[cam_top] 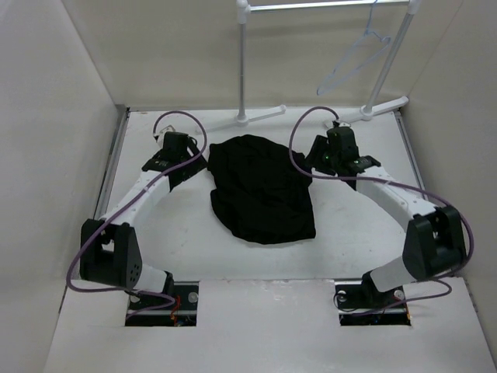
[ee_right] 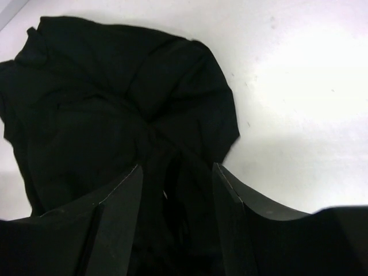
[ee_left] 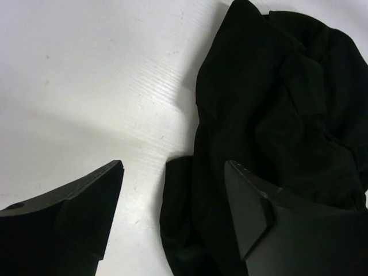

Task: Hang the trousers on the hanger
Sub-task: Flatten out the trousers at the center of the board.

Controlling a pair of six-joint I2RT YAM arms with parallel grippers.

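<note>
Trousers point(cam_top: 260, 190): black crumpled heap at frame centre on worktop point(cam_top: 155, 256), not on hanger. Hanger point(cam_top: 353, 62): upper right, hooked on rail point(cam_top: 326, 5), well apart from cloth. Left fingers point(ee_left: 86, 201): wide apart, one over cloth edge, holding nothing. Right fingers point(ee_right: 115, 207): partly open astride fold, no grip evident.

Risks:
- pinch catches single layer, so heap lifts bunched
- nudged hanger swings off rail

Count: one trousers, one hanger, two finger pairs, two rack poles point(cam_top: 242, 70).

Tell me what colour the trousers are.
The trousers are plain black, best seen from the top camera.

Trousers point(cam_top: 260, 190) on table point(cam_top: 194, 256), hanger point(cam_top: 353, 62) behind
</note>
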